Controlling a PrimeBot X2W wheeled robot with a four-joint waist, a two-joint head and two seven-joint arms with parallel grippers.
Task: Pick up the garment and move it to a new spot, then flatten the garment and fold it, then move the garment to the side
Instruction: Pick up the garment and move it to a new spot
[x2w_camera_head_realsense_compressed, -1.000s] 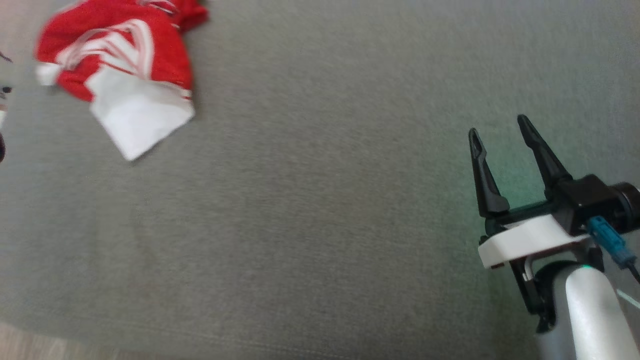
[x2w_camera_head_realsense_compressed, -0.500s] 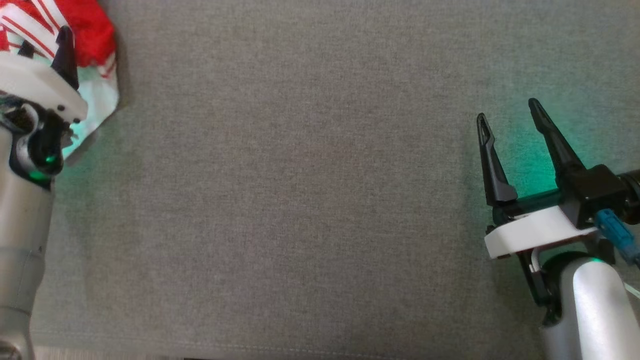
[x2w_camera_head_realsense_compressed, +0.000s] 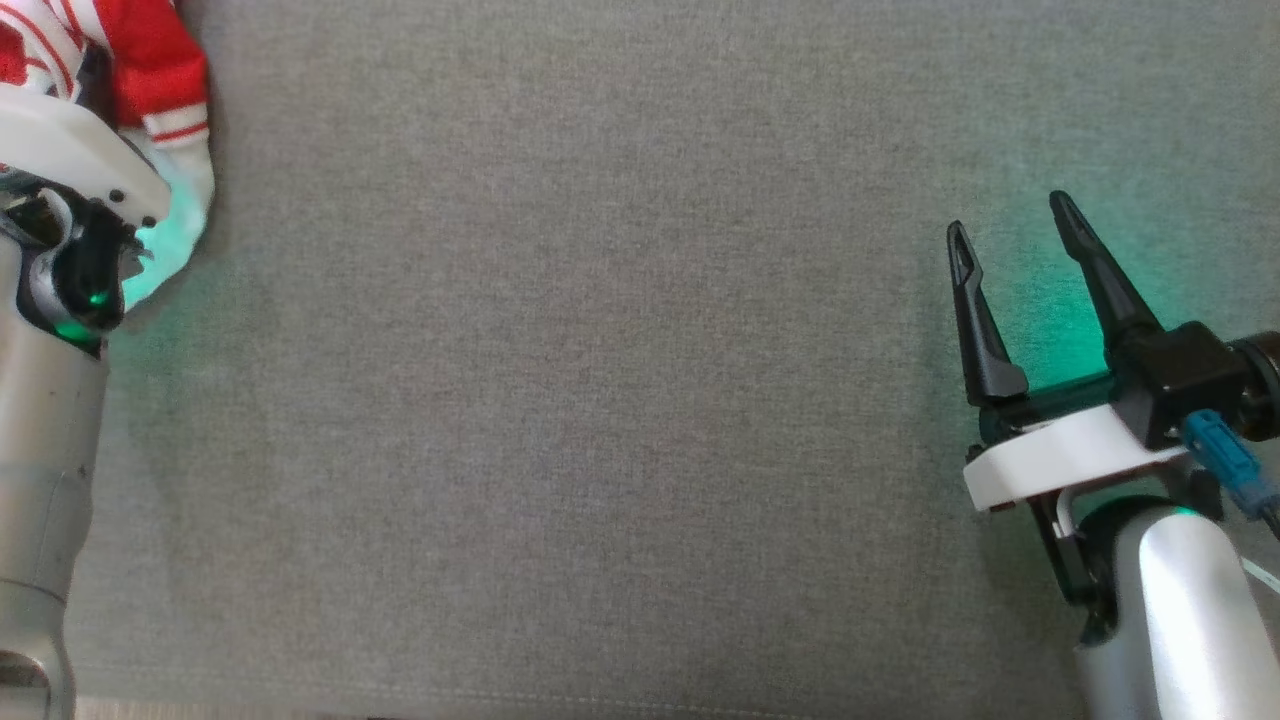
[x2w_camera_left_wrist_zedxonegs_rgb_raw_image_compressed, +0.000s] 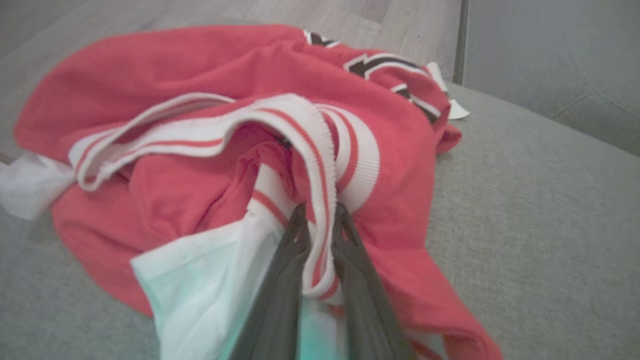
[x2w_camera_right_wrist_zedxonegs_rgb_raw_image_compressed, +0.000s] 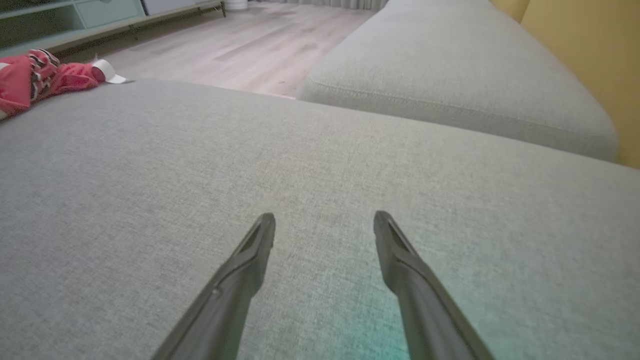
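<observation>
Grey cushion (x2w_camera_head_realsense_compressed: 600, 400), wood floor (x2w_camera_right_wrist_zedxonegs_rgb_raw_image_compressed: 240, 40) beyond: left jaws clamp the garment (x2w_camera_left_wrist_zedxonegs_rgb_raw_image_compressed: 200, 75), right jaws stand apart.

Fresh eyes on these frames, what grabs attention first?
The crumpled red and white garment stands out first, bunched at the head view's upper left on the grey fabric cushion. The left hand is pinched shut on its striped ribbed trim. Next comes the right hand, open and holding nothing, over bare cushion at the right.
</observation>
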